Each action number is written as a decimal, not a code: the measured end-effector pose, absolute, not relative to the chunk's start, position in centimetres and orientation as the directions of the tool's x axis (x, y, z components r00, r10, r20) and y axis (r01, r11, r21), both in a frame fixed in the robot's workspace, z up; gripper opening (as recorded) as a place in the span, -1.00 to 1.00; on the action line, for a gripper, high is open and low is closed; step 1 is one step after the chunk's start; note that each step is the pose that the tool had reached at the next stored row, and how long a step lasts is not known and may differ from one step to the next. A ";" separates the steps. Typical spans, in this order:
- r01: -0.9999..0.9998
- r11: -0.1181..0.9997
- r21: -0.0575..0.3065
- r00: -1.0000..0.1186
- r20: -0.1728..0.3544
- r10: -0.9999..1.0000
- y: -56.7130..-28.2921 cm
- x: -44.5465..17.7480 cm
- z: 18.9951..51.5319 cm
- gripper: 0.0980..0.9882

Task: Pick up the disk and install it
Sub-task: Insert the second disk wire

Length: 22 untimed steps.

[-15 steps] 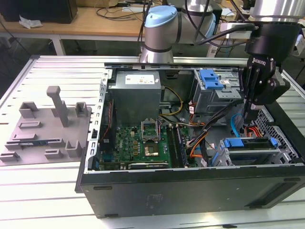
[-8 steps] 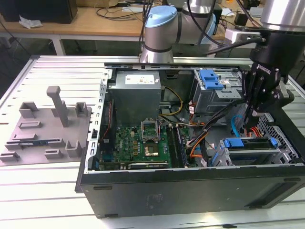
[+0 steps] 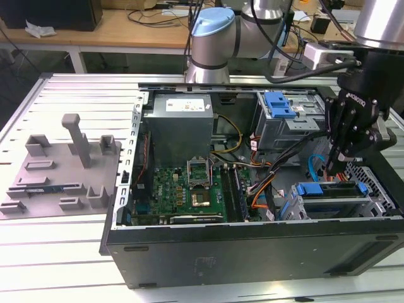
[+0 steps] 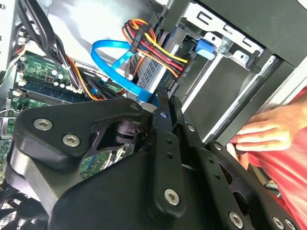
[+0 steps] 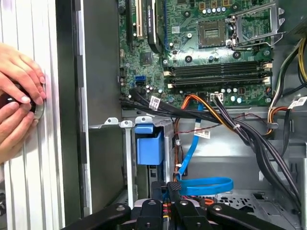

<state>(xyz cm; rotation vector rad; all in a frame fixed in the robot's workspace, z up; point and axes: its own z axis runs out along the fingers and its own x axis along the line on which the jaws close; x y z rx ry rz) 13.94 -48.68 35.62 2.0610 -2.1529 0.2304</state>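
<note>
The disk (image 3: 329, 189), silver in its blue carrier bracket, lies flat in the lower drive cage at the front of the open computer case, on the exterior view's right. In the first wrist view the bracket's blue end (image 5: 149, 146) shows inside the cage frame. My black gripper (image 3: 330, 171) hangs just above the disk's edge that faces the case's middle. Its fingers (image 5: 173, 188) are closed on something thin. In the second wrist view the gripper (image 4: 168, 104) points at the blue data cable (image 4: 125, 64) and the power plug beside the cage.
An upper grey cage with a fixed blue latch (image 3: 278, 104) stands behind. The motherboard (image 3: 183, 189) and bundled cables (image 5: 230, 122) fill the case's middle. A person's hands (image 5: 17, 98) rest on the table rail outside the case wall. A grey fixture tray (image 3: 60, 167) sits on the exterior view's left.
</note>
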 end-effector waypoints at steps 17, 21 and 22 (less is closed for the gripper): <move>-0.999 0.043 0.002 -0.043 0.046 -0.998 -52.1 14.5 35.5 -0.86; -0.999 0.043 0.002 -0.043 0.043 -0.998 -52.3 14.5 35.5 -0.86; -0.999 0.043 0.002 -0.043 0.043 -0.998 -52.3 14.5 35.5 -0.86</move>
